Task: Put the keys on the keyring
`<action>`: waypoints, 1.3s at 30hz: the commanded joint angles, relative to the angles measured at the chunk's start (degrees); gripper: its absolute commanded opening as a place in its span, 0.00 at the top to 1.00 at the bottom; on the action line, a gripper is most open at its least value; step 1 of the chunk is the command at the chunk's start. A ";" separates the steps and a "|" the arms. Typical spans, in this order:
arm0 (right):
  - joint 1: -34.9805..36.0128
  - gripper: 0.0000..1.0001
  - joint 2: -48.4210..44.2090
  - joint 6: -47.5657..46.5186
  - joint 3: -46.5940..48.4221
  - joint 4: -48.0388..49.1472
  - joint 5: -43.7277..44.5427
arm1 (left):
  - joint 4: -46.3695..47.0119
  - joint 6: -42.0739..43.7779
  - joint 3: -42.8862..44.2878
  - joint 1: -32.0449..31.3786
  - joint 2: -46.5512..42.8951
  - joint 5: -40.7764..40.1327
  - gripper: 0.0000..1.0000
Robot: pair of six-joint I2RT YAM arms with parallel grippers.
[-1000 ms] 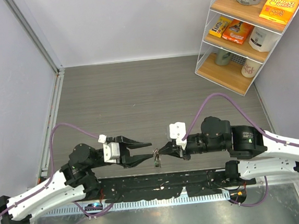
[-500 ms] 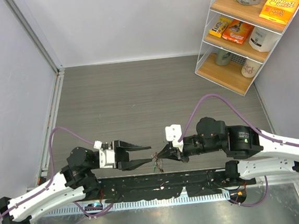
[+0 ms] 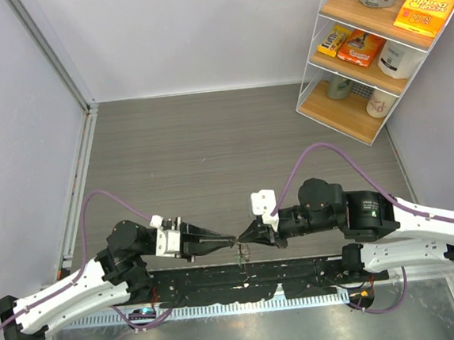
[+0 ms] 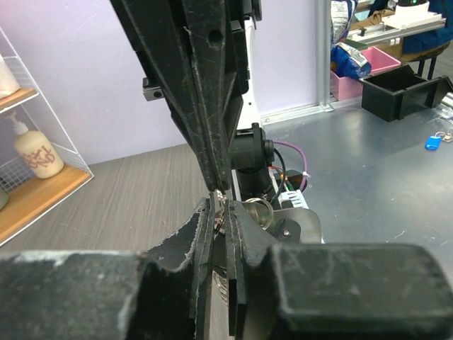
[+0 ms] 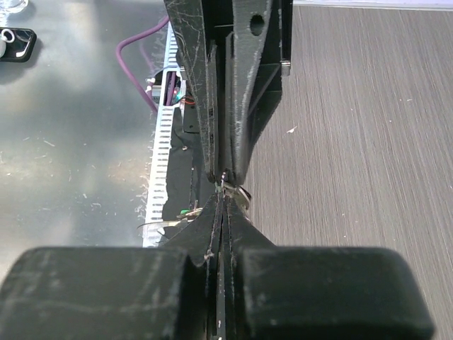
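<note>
My two grippers meet tip to tip high above the table's near edge. The right gripper (image 3: 245, 236) (image 5: 224, 190) is shut on the keyring (image 3: 238, 243) (image 5: 242, 194), a thin silvery loop that shows beside the fingertips. The left gripper (image 3: 230, 239) (image 4: 221, 202) faces it, its jaws drawn in to a narrow slit with a silvery bit of the keyring (image 4: 260, 207) pinched between them. A small green piece (image 5: 183, 212) hangs below the loop. The keys (image 3: 240, 251) dangle under the ring, too small to make out singly.
A white wire shelf (image 3: 374, 38) with boxes, mugs and jars stands at the back right. A black rail (image 3: 244, 280) runs along the near edge right under the grippers. Walls close the left and back sides of the grey table (image 3: 208, 140).
The left gripper has closed its jaws from wide apart to a narrow slit. The right gripper has held still, shut, over the last half second.
</note>
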 commanded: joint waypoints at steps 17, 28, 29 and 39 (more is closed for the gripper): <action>0.20 0.95 -5.32 4.03 -2.23 16.00 3.79 | 1.13 1.49 1.87 -0.21 -0.05 0.50 1.00; 0.29 0.94 -5.58 6.06 -8.82 28.74 6.07 | 2.45 1.05 1.08 -0.12 -0.76 0.15 1.00; 0.29 0.94 -5.67 5.97 -9.44 29.98 6.25 | 2.45 0.96 1.26 -0.03 -0.84 0.24 1.00; 0.46 0.95 -5.50 5.36 -8.92 28.59 6.08 | 2.18 0.61 0.65 -0.03 -2.34 -2.31 0.80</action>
